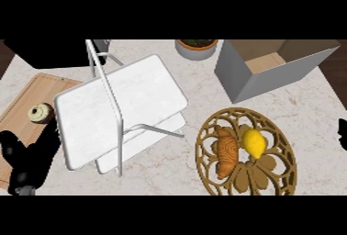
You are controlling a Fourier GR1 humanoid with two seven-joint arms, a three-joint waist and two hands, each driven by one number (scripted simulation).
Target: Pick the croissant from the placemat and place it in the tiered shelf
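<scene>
Left hand: all black, glossy, rounded fingers, beside tiered shelf. Right hand: black sliver only.

We see a lemon w/ yellow skin lying right of centre. Far left, a wooden cutting board carries a small cupcake. At top, a potted plant sits beside an open grey box.
</scene>
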